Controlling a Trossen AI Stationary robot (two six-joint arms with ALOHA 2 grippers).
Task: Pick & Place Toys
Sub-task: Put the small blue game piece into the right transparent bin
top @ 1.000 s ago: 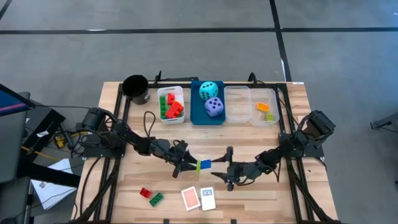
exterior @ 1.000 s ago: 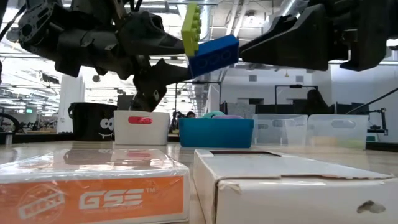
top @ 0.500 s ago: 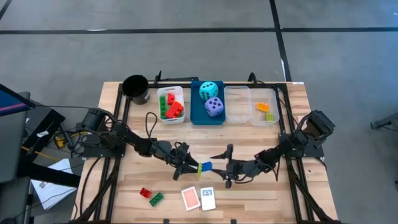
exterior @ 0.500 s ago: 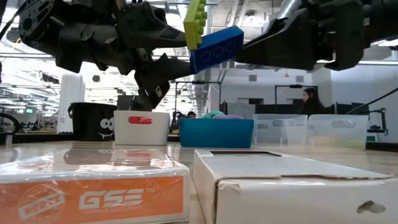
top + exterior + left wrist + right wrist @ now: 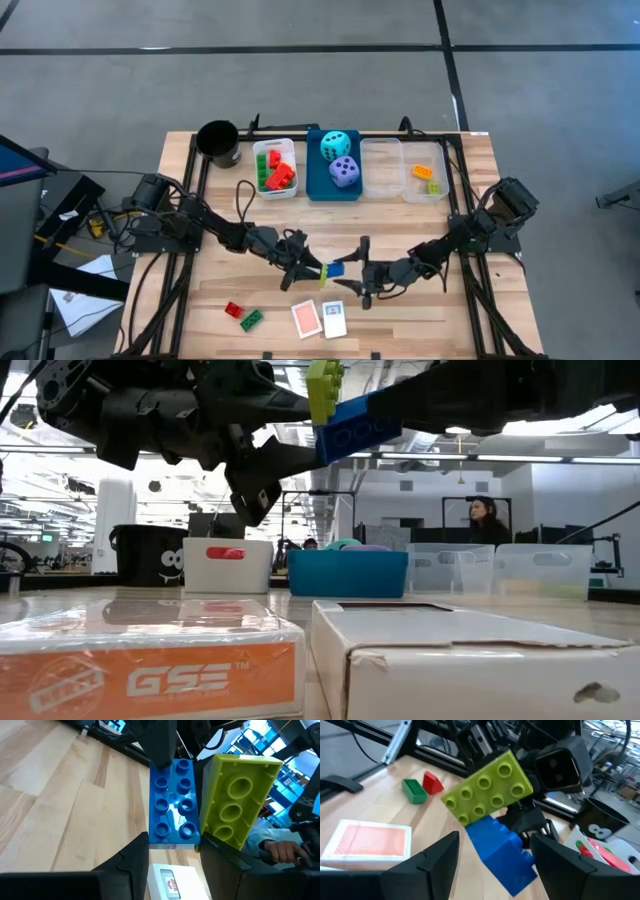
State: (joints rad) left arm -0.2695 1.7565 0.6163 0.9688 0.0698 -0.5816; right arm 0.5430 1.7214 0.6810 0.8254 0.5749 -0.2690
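We've got both hands meeting mid-air over the front-centre of the worktop [image 5: 420,315]: the left hand [image 5: 303,262] is clamped on the blue brick, the right hand [image 5: 352,272] is still open around its other end, and the two bricks are touching, the lime one standing on edge against the blue one's end. Main risk as we see it: they look pressed together but not squarely mated, so if the left hand lets go now the bricks likely drop onto the cards [image 5: 319,319] or bounce off the worktop. If the arms pull apart at an angle, a brick could twist out of a grip, since only the left hand pinches a narrow edge. Second risk: the hands are very close, so any small misalignment in the next move could knock finger against finger. Loose red brick [image 5: 233,309] and green brick [image 5: 251,319] still sit near the front left, well clear. The white bin [image 5: 290,149] and clear bins [image 5: 403,150] are at the back, so whichever brick goes there must travel across while held this marginally.
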